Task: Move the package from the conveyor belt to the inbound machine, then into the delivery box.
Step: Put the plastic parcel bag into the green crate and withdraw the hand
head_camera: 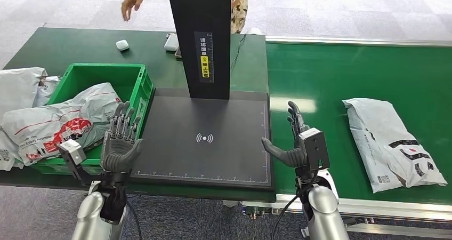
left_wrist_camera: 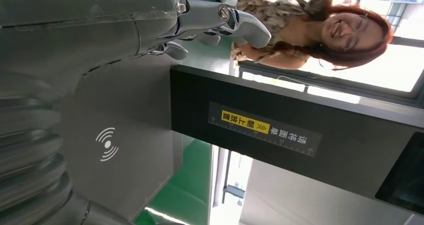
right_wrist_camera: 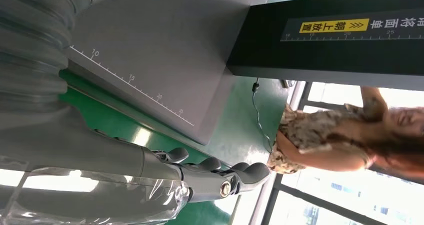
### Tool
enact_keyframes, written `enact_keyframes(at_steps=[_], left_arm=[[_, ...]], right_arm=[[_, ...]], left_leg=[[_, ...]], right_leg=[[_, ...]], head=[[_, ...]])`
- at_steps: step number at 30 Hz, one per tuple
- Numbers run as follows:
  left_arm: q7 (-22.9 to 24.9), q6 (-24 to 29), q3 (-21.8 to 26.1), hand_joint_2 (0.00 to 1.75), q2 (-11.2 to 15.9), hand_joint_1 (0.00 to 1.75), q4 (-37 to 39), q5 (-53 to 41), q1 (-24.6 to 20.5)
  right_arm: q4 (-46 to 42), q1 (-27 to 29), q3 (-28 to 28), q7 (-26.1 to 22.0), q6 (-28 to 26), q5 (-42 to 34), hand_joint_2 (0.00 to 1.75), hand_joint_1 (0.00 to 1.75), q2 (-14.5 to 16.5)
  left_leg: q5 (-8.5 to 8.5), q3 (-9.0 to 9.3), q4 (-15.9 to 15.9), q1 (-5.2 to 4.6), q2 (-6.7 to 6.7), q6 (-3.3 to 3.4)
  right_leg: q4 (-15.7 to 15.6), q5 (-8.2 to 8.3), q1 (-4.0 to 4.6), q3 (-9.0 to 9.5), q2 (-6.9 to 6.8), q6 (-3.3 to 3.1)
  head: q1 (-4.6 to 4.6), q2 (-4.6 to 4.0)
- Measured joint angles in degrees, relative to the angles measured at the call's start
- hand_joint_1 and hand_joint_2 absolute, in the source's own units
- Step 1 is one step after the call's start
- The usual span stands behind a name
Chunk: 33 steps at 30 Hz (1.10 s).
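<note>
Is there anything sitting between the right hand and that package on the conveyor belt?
Nothing visible. The right hand is open at the right edge of the inbound machine, and only bare green conveyor belt lies between it and the package farther right.

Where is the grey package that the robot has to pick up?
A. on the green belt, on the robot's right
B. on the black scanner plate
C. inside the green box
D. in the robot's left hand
A: the grey package lies flat on the green conveyor belt, to the right of the right hand, and neither hand touches it.
</note>
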Motion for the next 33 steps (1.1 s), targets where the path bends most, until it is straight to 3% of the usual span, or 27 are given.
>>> enact_keyframes(at_steps=[33], left_arm=[[-0.36,-0.55,0.0,1.75,0.0,0.0,-0.26,-0.57,-0.02]], right_arm=[[-1.45,0.69,-1.03,-0.14,0.08,1.23,1.75,0.0,0.67]], left_leg=[[0.0,0.0,0.0,0.0,0.0,0.0]], right_leg=[[0.0,0.0,0.0,0.0,0.0,0.0]], head=[[0.01,0.0]])
